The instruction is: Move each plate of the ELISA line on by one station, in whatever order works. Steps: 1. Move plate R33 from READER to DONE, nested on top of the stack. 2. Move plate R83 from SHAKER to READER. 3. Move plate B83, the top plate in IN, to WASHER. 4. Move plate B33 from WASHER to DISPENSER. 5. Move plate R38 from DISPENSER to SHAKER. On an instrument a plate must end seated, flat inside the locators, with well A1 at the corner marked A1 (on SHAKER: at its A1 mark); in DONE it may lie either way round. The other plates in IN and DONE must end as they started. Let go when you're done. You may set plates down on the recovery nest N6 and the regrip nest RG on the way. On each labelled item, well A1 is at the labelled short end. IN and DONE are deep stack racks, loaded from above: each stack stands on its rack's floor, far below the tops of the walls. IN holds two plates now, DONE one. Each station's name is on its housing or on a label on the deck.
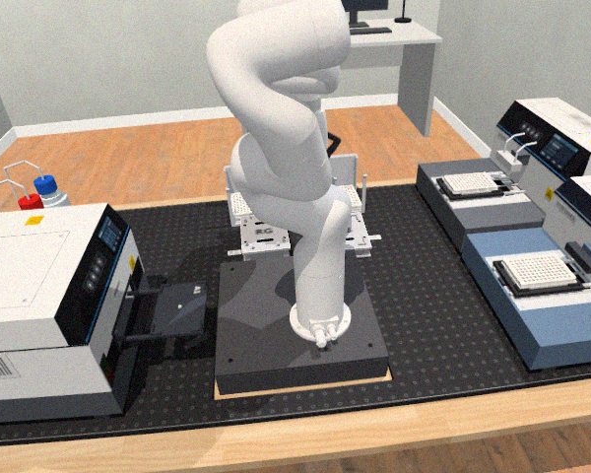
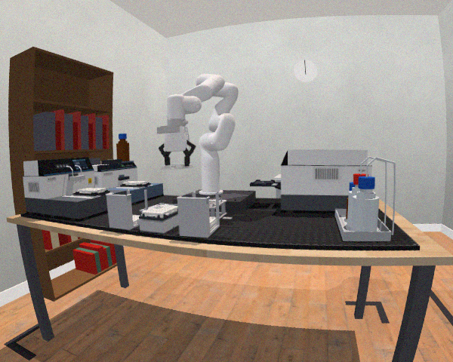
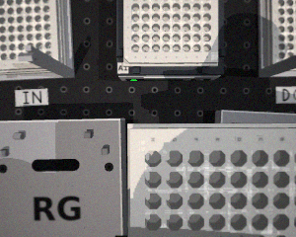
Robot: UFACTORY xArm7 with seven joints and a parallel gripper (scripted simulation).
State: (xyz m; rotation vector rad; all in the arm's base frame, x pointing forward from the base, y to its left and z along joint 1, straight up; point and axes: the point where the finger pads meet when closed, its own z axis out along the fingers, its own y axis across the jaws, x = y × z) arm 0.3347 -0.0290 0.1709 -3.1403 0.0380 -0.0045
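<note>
Grey walls and a wood floor surround a wooden table (image 2: pixel 234 255) topped by a black perforated deck (image 1: pixel 427 305). Tall bookshelf (image 2: pixel 22 117) stands at the far left in the exterior view. White arm (image 1: pixel 281 153) rises from a dark pedestal (image 1: pixel 366 356) mid-deck and bends over toward the racks at the deck's edge. Big white reader (image 1: pixel 26 285) on one side, its dark tray (image 1: pixel 176 310) pushed out with no plate on it. Opposite side: a grey unit (image 1: pixel 489 214) and a blue unit (image 1: pixel 556 320), each with a white plate seated on top. Gripper (image 2: pixel 176 159) hangs high above the deck, jaws clamped on a white well plate (image 3: pixel 212 183), held flat; its label is not readable, so I cannot tell which plate it is. Below it, in the wrist view, the RG nest (image 3: pixel 56 183) lies to the left of the carried plate. Further off, the IN rack (image 3: pixel 27 37) shows a plate inside, a middle station (image 3: pixel 170 35) carries a plate with an A1 mark at its corner, and the DONE rack (image 3: pixel 286 35) sits at the right edge.
</note>
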